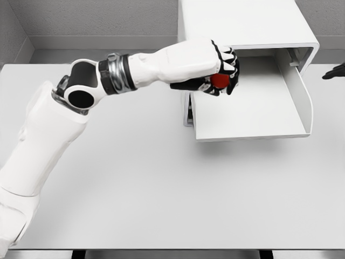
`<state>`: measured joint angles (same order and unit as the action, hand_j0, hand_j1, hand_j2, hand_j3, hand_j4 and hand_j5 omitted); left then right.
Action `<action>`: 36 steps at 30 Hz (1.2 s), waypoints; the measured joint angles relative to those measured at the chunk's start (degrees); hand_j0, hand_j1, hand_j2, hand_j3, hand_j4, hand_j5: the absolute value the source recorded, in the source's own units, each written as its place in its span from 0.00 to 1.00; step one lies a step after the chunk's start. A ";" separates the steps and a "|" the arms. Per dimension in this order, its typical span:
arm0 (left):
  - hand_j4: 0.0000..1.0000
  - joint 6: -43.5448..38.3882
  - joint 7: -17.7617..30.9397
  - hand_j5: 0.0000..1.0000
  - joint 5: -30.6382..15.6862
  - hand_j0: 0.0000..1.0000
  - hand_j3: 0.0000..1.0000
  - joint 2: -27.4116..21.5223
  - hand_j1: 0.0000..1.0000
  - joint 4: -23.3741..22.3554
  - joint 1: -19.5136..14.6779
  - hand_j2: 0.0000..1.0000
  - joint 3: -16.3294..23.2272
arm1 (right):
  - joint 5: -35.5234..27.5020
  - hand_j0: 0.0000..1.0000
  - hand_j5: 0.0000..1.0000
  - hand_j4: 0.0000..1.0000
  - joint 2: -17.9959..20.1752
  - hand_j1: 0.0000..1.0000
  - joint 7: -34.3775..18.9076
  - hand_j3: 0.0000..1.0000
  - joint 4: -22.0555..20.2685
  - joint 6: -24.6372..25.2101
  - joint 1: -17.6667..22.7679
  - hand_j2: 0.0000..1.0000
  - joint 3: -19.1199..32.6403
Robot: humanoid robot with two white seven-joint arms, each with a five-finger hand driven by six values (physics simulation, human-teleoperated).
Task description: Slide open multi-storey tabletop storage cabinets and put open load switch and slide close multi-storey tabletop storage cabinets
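Left hand (218,73): fingers clenched round red switch (219,81), over pulled-out drawer (253,116); switch axis hidden. Right hand (334,71): fingers unclear.

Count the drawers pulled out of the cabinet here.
1: the open drawer sticks out of the white cabinet, under the left hand holding a red switch. Lower drawers may be hidden.

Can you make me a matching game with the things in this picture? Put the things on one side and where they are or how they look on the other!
Things:
1. red object
2. drawer
3. left hand
4. right hand

Descriptions:
A. slid out, open
B. at the picture's right edge
C. held in black fingers
D. curled around something, over the drawer

Pairs: 1-C, 2-A, 3-D, 4-B
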<state>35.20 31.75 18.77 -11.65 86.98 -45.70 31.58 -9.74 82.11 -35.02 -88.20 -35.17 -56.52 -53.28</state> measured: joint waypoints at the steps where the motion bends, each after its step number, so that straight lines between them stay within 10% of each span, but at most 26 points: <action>1: 0.32 0.03 0.03 0.32 0.67 0.32 0.32 1.15 0.32 -0.99 0.00 0.32 0.41 | 0.01 1.00 1.00 1.00 -0.24 1.00 0.00 1.00 -0.05 0.00 0.00 1.00 0.01; 19: 0.33 0.06 -0.76 0.33 1.21 0.33 0.33 7.87 0.33 -14.15 -0.35 0.33 1.41 | 0.43 1.00 1.00 1.00 -1.53 1.00 0.00 1.00 -0.55 0.01 0.44 1.00 0.08; 36: 0.34 0.39 -1.31 0.34 -1.92 0.34 0.34 8.08 0.34 -15.08 0.16 0.34 1.35 | 0.42 1.00 1.00 1.00 -1.22 1.00 0.00 1.00 -0.24 0.00 0.44 1.00 0.34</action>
<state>35.59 30.43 16.85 -3.57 71.90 -45.54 32.92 -9.32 80.89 -35.02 -88.44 -35.17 -56.08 -52.94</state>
